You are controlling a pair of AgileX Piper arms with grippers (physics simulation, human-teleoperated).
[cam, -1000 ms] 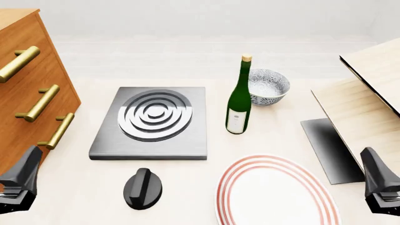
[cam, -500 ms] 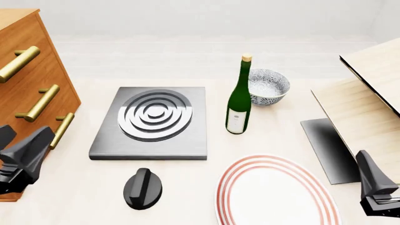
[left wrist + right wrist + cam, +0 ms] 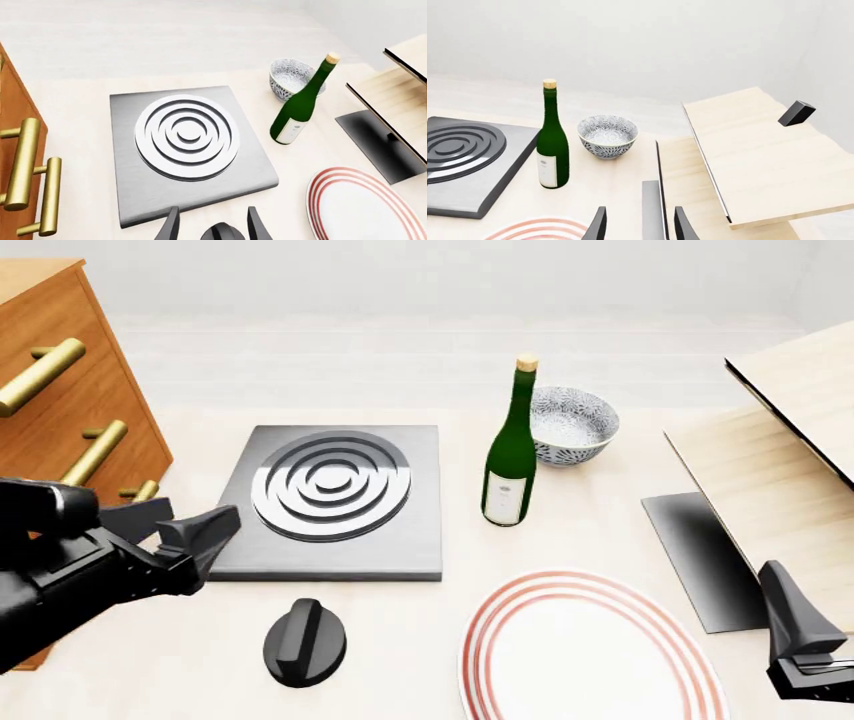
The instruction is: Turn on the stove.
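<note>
The stove [image 3: 407, 540] is a dark grey square slab with silver-and-black burner rings [image 3: 331, 485], lying left of the table's middle. Its black ridged knob [image 3: 304, 642] lies apart from it, nearer to me. My left gripper [image 3: 203, 510] hovers open by the slab's front left corner, above and left of the knob. The left wrist view shows the stove [image 3: 250, 172] and the knob [image 3: 222, 233] low between the open fingers [image 3: 169, 228]. My right gripper [image 3: 794, 625] stays open at the table's front right, far from the stove.
A wooden drawer cabinet [image 3: 67, 390] with brass handles stands at the left. Right of the stove are a green bottle [image 3: 510, 455] and a patterned bowl [image 3: 574, 425]. A white plate with red rings [image 3: 587, 655], a dark flat panel [image 3: 701, 555] and light wooden boards [image 3: 787, 440] fill the right.
My left arm has swung rightward from the cabinet's side to the stove's front left corner. The right gripper has barely shifted.
</note>
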